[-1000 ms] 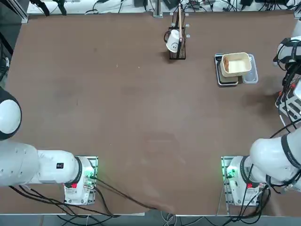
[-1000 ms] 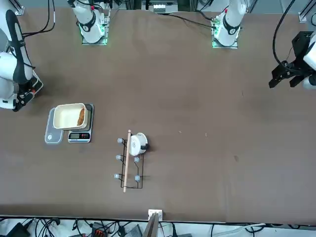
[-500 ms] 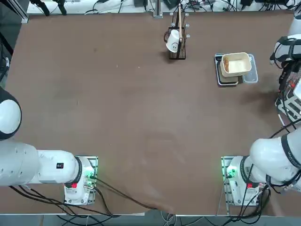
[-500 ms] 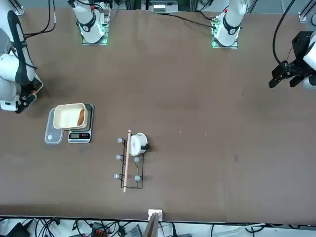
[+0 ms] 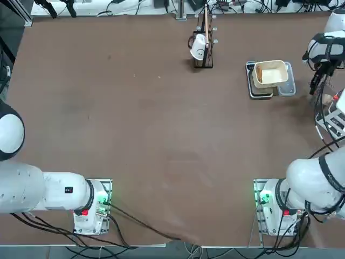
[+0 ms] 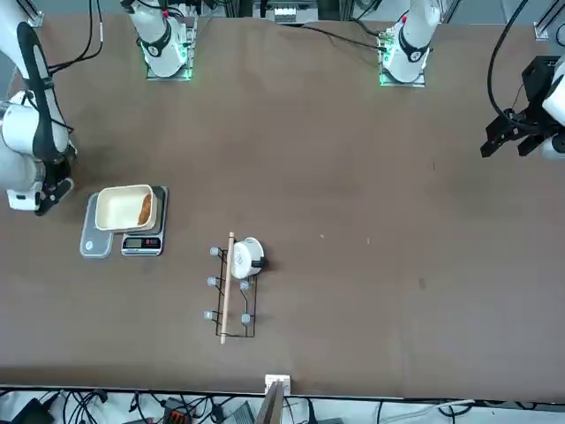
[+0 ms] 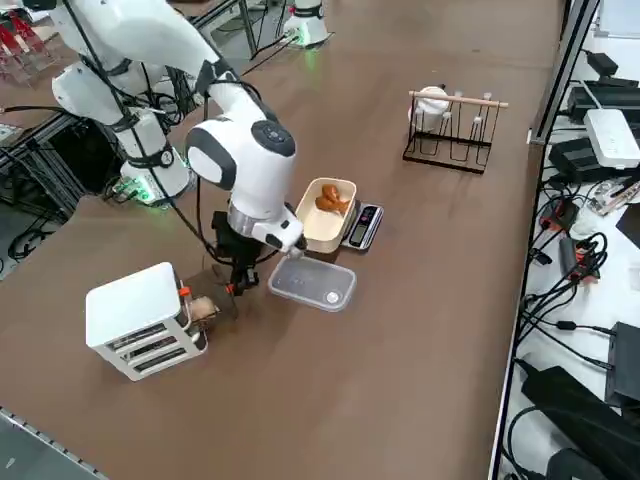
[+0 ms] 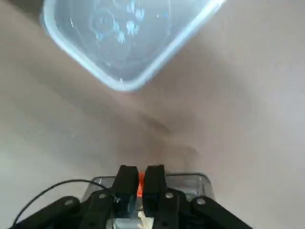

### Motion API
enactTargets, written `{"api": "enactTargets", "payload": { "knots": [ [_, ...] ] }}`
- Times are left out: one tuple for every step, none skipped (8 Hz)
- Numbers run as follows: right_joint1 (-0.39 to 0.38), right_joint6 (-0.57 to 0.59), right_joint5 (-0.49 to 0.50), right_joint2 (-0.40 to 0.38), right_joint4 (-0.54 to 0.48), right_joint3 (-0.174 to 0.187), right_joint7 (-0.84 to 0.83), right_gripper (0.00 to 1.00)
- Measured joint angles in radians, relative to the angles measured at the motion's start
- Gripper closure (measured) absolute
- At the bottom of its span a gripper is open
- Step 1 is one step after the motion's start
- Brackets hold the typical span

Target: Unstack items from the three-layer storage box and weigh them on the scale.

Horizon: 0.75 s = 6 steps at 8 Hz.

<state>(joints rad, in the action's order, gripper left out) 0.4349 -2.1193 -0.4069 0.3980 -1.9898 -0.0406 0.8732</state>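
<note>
Hand (image 7: 238, 287) hangs between storage box (image 7: 140, 318) and clear tray (image 7: 312, 284).

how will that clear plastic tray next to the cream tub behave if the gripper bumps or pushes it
The clear plastic tray looks thin-walled and empty, so it is probably very light and would slide on the table rather than resist. It sits low and flat, so tipping seems unlikely. A push toward the cream tub could nudge that too, since they lie close together. The right gripper hangs just beside the tray.

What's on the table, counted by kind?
Storage box: 1
Scale: 1
Cream tub: 1
Clear tray: 1
Wire rack: 1
White cup: 1
Bread lumps: 2
Right gripper, by the storage box, jaws shut on its red tab: 1
Total: 9
</note>
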Motion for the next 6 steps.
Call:
{"api": "enactTargets", "payload": {
  "knots": [
    [-0.008,0.002,0.011,0.007,0.012,-0.001,0.0,0.89],
    [-0.013,0.002,0.012,0.014,0.022,-0.001,0.0,0.89],
    [-0.015,0.007,0.013,0.017,0.029,-0.001,0.0,0.9],
    [-0.018,0.016,0.022,0.018,0.037,-0.002,0.0,0.88],
    [-0.024,0.04,0.029,0.021,0.052,-0.006,0.0,0.83],
    [-0.032,0.063,0.036,0.024,0.068,-0.008,0.0,0.71]
  ]
}}
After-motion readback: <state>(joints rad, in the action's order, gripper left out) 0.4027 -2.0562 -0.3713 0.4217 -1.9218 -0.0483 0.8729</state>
